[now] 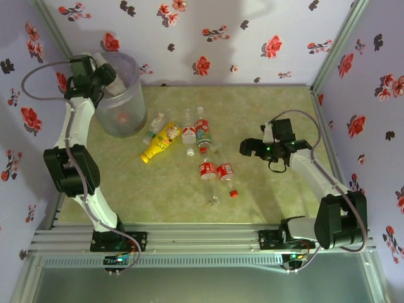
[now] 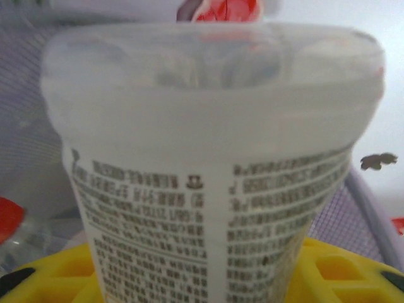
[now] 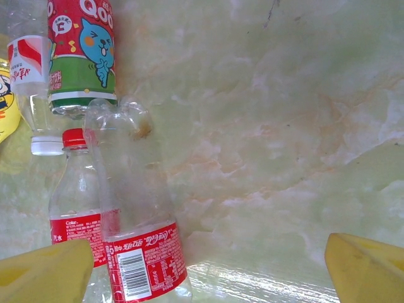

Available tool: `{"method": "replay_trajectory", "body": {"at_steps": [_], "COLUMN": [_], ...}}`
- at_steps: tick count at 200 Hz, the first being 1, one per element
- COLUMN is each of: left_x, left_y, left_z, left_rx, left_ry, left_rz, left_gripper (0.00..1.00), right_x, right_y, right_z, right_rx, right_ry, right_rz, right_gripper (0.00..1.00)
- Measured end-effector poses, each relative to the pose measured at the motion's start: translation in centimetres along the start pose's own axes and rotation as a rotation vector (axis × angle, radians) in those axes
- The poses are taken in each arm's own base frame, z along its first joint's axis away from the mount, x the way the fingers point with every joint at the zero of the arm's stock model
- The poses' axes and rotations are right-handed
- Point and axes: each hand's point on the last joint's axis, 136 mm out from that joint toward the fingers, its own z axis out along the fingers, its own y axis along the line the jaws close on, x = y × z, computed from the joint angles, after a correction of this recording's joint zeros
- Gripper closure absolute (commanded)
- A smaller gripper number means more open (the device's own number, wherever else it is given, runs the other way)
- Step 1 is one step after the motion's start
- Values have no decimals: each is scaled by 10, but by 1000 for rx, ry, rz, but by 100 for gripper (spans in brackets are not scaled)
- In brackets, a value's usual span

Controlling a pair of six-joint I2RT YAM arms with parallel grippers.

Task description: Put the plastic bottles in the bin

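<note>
Left claw holds a pale bottle at the bin rim; right claw gapes above bare table.

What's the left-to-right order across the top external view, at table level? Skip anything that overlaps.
bin → yellow bottle → Qoo-label bottle → red-label bottle → right gripper
</note>
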Motion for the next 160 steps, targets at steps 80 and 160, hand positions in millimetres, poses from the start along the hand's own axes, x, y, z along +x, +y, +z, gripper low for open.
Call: {"method": "replay_trajectory", "body": {"at_steps": [80, 160], "left_x": [48, 64], "left_y": [6, 14], "left_z": [28, 43], "left_rx": [-46, -65], "left_ry": [124, 166], "left_rz": [86, 129], "left_gripper": [41, 4], "right_x": [1, -1], "right_y": [-6, -8], "right_z": [2, 1], "right_rx": [32, 52], "right_ry": [14, 13], "right_rz": [-16, -23], "right_gripper": [5, 5]}}
